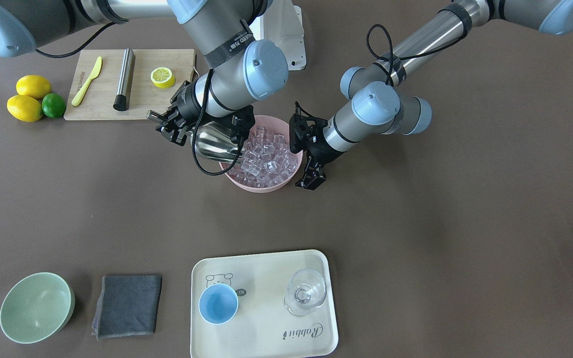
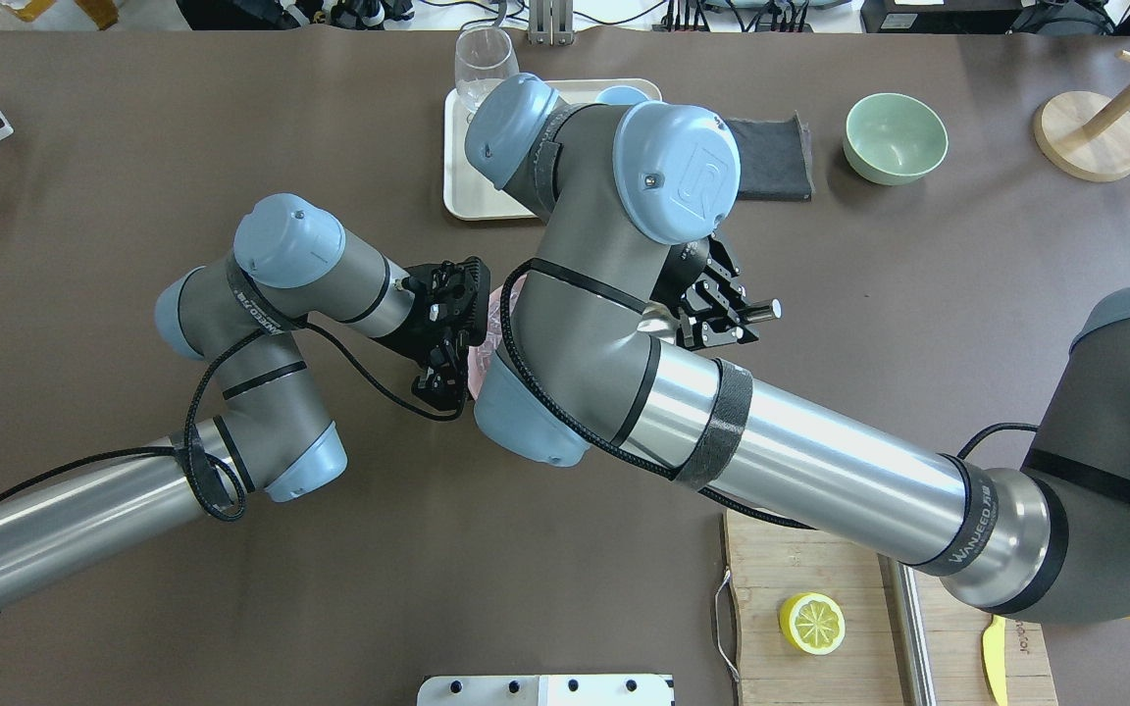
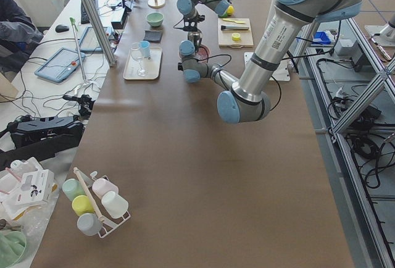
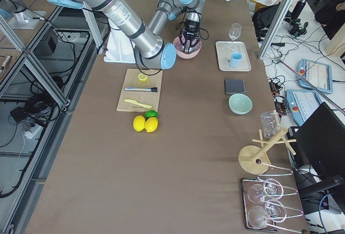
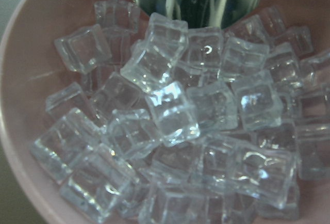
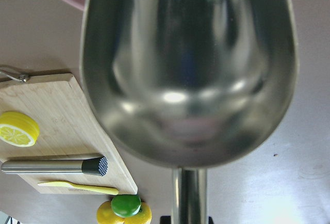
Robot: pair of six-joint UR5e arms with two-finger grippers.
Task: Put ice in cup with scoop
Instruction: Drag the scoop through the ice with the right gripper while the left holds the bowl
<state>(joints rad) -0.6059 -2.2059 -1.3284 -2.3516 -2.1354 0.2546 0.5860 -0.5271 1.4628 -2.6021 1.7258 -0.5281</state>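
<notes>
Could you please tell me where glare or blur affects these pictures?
Right wrist view: the shiny stainless-steel scoop fills the frame, soft-focused and streaked with reflections, the bamboo cutting board behind sharper. Left wrist view: the clear ice cubes glint with highlights, softer toward the edges. Front-facing view: even light.

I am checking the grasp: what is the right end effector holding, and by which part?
The right end effector holds the steel scoop by its thin handle.

A long brown table (image 4: 178, 180) ran between a white side desk (image 3: 55, 46) and aluminium framing (image 3: 361, 98), cables trailing across the floor (image 4: 32, 191) under even light.
</notes>
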